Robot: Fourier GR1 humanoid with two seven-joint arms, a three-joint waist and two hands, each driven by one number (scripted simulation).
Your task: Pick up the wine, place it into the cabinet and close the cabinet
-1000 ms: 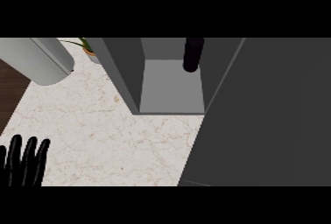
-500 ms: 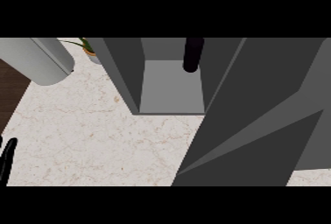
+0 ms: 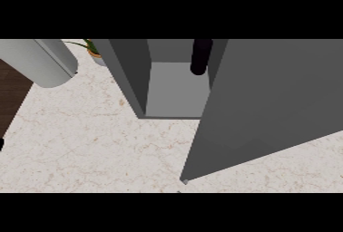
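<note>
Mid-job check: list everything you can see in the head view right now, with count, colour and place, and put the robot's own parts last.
Wine bottle: one, dark, standing inside the cabinet at the right of its opening.
Cabinet: one, grey, at the back of the counter, interior open to view.
Cabinet door: one, grey, swung partway across the right of the view, not shut.
Counter: one, pale marbled top, filling the lower left and middle.
Cylinder: one, light grey, at the upper left.
Potted plant: one, green leaves in an orange pot, at the back between the cylinder and the cabinet.
Robot hand, left: only a dark sliver at the left edge.
Robot hand, right: not in view.
</note>
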